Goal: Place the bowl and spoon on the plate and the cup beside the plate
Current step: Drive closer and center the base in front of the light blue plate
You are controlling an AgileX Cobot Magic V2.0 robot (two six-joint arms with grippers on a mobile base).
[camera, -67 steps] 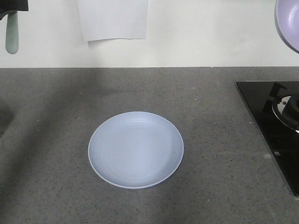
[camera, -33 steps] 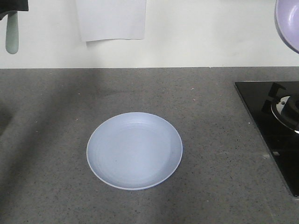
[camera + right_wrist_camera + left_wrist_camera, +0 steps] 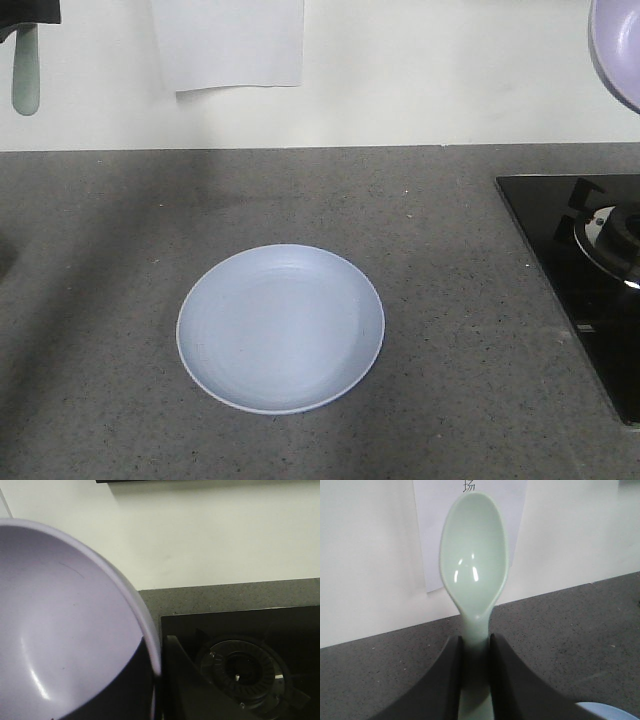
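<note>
The pale blue plate (image 3: 280,328) lies empty on the grey counter, left of centre. At the top left my left gripper (image 3: 26,18) is shut on the mint-green spoon (image 3: 25,75), which hangs high above the counter. In the left wrist view the gripper (image 3: 475,642) clamps the handle and the spoon's head (image 3: 474,555) points away. My right gripper (image 3: 156,672) is shut on the rim of the lavender bowl (image 3: 65,630), one finger inside and one outside. The bowl (image 3: 620,45) is held high at the top right corner. The cup is out of view.
A black cooktop (image 3: 575,290) with a round burner (image 3: 241,667) takes up the counter's right side. A white wall runs along the back, with a sheet of paper (image 3: 228,42) stuck to it. Grey countertop (image 3: 450,240) surrounds the plate.
In the front view the plate, paper and cooktop have drifted slightly left. Both grippers stay at the top corners, still holding the spoon and the bowl.
</note>
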